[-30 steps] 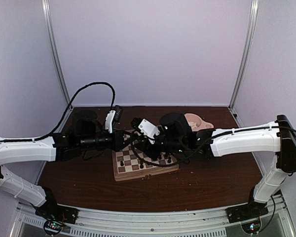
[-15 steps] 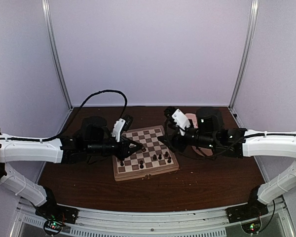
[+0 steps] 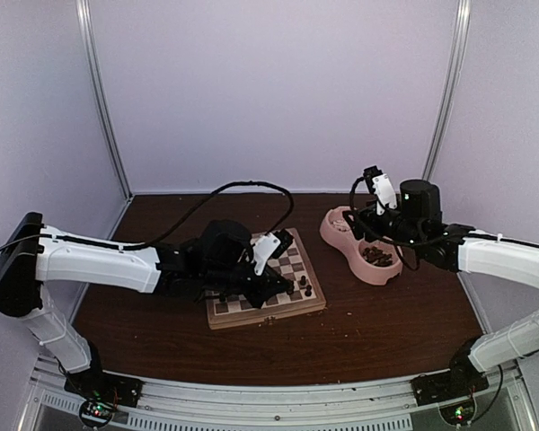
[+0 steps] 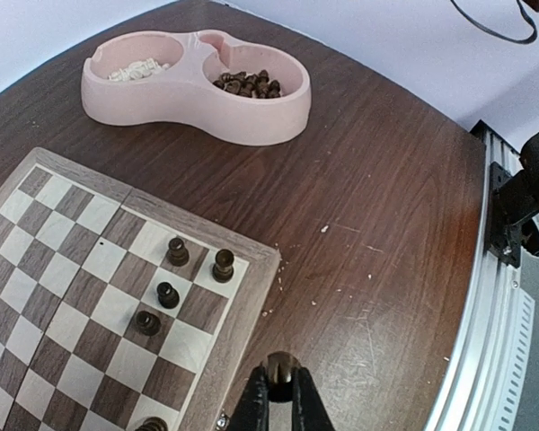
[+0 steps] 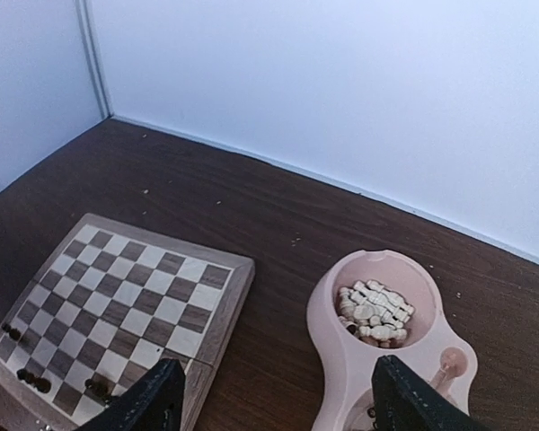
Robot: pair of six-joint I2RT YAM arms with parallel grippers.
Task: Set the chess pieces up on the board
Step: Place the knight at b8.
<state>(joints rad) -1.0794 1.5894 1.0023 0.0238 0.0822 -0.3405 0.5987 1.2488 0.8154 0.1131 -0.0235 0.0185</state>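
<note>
Our left gripper pinches a dark piece near the board's edge. A careless descent could topple the standing pieces. Our right gripper gapes above the bowl.

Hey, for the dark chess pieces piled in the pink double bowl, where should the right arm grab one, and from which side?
Probably from straight above: the raised wall of the pink double bowl blocks a sideways reach. The dark brown turned chess pieces lie jumbled in one compartment, so pinch a topmost one across its narrow waist, the open right pincer aligned crosswise to its length.
</note>
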